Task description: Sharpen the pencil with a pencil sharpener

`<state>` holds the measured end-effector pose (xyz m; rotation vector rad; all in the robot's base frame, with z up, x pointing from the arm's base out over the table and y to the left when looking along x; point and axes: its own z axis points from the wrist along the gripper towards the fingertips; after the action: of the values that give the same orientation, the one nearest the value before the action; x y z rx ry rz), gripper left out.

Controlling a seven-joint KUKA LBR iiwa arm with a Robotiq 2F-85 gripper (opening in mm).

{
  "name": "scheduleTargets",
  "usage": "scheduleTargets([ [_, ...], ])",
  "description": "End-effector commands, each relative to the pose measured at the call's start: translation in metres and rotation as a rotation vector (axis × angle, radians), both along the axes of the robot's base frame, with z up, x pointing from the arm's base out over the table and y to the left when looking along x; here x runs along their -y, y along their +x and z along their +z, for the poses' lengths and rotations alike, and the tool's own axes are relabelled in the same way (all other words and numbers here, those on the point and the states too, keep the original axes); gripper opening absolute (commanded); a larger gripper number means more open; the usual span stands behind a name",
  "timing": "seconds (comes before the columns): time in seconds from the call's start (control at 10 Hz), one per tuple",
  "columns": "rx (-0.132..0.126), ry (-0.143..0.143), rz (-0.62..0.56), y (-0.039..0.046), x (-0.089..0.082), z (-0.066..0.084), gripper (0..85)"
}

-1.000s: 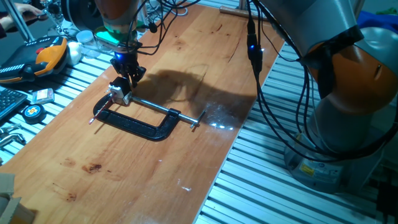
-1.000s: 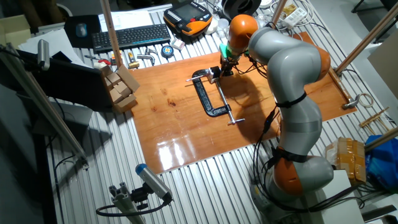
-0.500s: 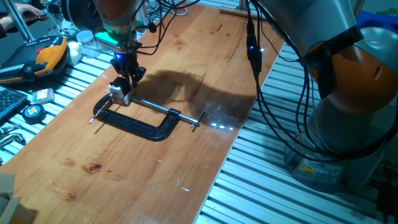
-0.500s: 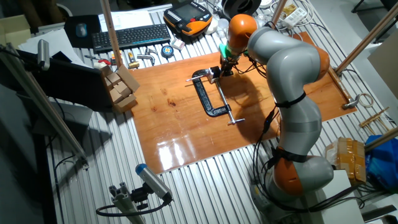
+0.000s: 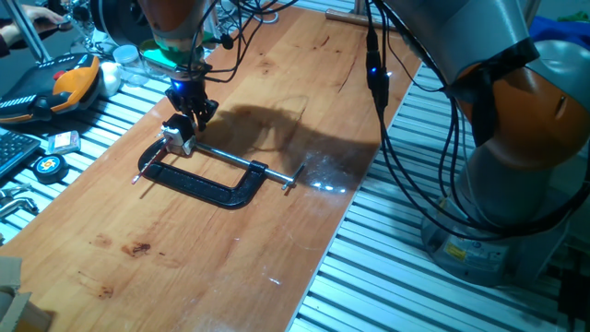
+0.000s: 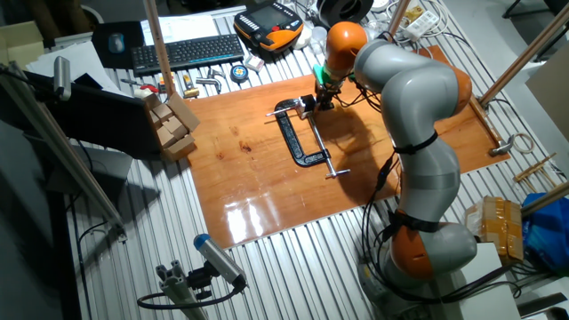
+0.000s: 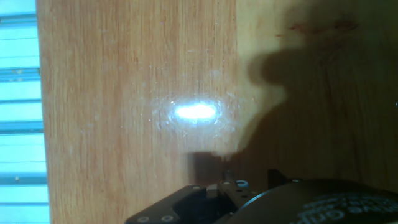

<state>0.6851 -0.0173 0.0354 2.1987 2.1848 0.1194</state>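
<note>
At the far left end of the wooden board (image 5: pixel 277 101), I have the gripper (image 5: pixel 195 118) poised right beside the sharpener (image 5: pixel 177 137), which sits held in the mouth of a large black clamp (image 5: pixel 203 180) lying flat on the board. In the other fixed view the gripper (image 6: pixel 316 100) sits at the same clamp (image 6: pixel 298 133), at its end nearest the keyboard (image 6: pixel 182 52).

I judge the task to be in its working stage: the sharpener is already fixed in place, and the gripper is positioned at it. A thin stick juts from the sharpener's side, away from the fingertips; I take this to be the pencil (image 5: pixel 191 126), but it is too small to confirm. I cannot tell whether its tip is inside the sharpener or just beside it. Turning the pencil and lifting it out remain to be done, as far as the views show.

I cannot tell whether the fingers are together or apart; they are too small and dark in both fixed views. The hand view shows bare wood, the metal slats beside it, a bright glare spot and the edge of the hand's own housing.

The sharpener appears as a small silvery block with a dark top, upright, touching the clamp. The pencil reads as short, slim and nearly level.
</note>
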Motion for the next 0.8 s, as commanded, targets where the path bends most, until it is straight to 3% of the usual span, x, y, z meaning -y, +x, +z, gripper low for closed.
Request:
scheduleTargets([
  [0.0, -0.002, 0.003, 0.0, -0.0008, 0.0, -0.0003, 34.0],
  [0.7, -0.015, 0.012, -0.009, -0.0079, 0.0008, 0.0005, 34.0],
])
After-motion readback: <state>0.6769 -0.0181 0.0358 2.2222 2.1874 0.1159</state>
